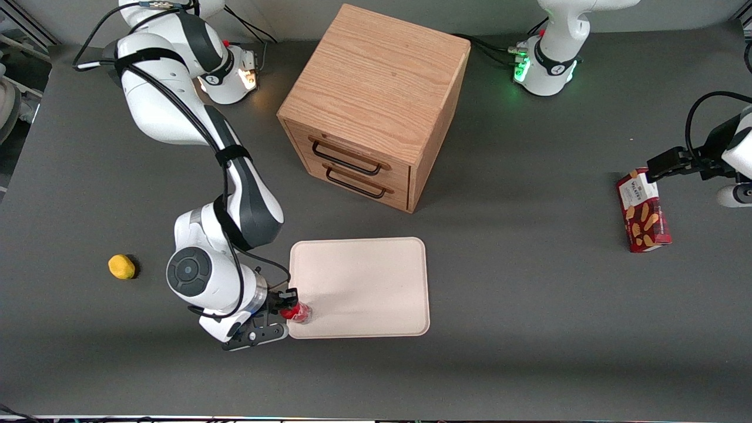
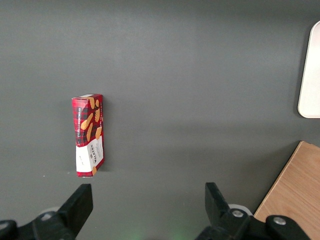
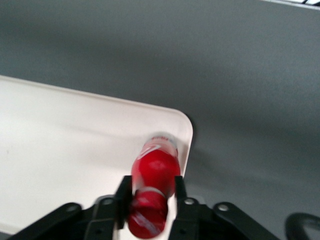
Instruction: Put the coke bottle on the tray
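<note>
The coke bottle, judged light, stiff and slick, is being released at its upper body by the opening gripper over the tray's near corner at the working arm's end.

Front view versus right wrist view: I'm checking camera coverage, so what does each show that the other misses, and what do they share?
Only the front view shows the wooden drawer cabinet, the yellow lemon-like object toward the working arm's end, and the red biscuit box toward the parked arm's end. Only the right wrist view shows the fingers opening on either side of the bottle. Both show the gripper at the coke bottle, over a corner of the tray.
</note>
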Available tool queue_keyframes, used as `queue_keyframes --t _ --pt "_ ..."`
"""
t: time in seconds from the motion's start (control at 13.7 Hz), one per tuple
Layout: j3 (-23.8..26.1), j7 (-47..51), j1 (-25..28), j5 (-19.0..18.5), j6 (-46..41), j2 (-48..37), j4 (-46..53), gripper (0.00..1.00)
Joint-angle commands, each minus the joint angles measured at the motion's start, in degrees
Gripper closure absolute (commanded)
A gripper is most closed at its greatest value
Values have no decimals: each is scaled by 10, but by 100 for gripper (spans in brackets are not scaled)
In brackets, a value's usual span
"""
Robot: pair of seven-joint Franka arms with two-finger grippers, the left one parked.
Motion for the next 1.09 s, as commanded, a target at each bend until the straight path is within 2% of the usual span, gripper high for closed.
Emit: queue_keyframes --t 0.0,0.36,0.88,1.02 --pt "1 20 3 -6 30 3 -2 0" --pt "1 23 1 -6 23 -19 -13 0" --pt "-6 12 -55 3 17 -351 -376 0" --pt "-33 22 -59 21 17 -453 -480 0"
